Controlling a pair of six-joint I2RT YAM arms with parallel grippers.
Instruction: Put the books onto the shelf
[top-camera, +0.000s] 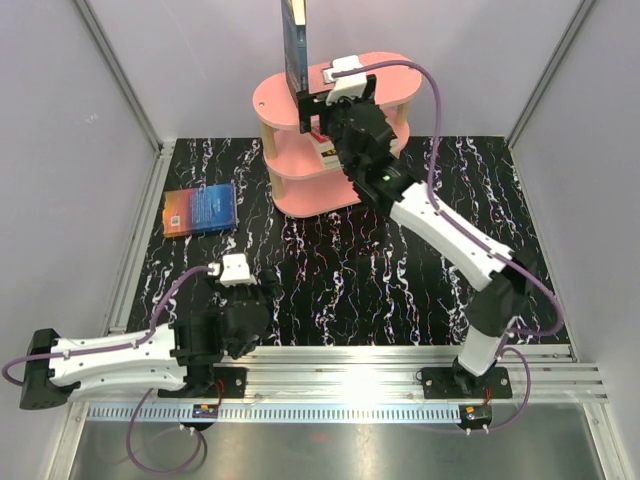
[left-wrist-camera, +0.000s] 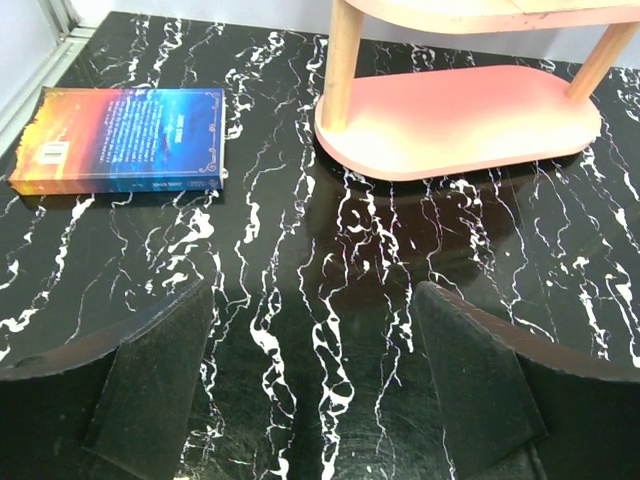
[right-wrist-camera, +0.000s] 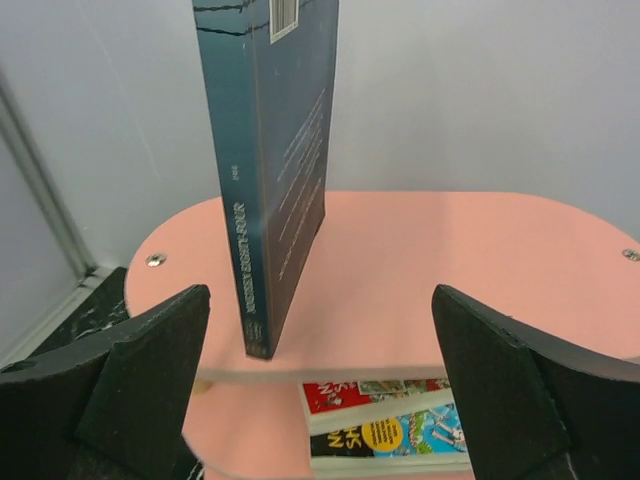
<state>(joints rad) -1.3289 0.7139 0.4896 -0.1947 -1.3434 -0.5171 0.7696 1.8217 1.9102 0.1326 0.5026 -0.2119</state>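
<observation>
A dark blue book (top-camera: 294, 50) (right-wrist-camera: 275, 170) stands on end on the near edge of the top board of the pink shelf (top-camera: 275, 100) (right-wrist-camera: 450, 260). My right gripper (top-camera: 325, 100) (right-wrist-camera: 320, 390) is open at that edge; the book stands ahead of the jaws, nearer the left one, touching neither. On the middle tier lie a red book (right-wrist-camera: 385, 392) and a blue-yellow one (right-wrist-camera: 420, 440) beneath it. A blue and orange book (top-camera: 200, 209) (left-wrist-camera: 125, 140) lies flat at the table's left. My left gripper (top-camera: 250, 315) (left-wrist-camera: 315, 390) hovers open and empty over the table's front left.
The black marbled table (top-camera: 400, 280) is bounded by grey walls, with a metal rail (top-camera: 400, 365) along its near edge. The shelf's bottom board (left-wrist-camera: 470, 120) and a wooden post (left-wrist-camera: 342, 50) lie ahead of the left gripper.
</observation>
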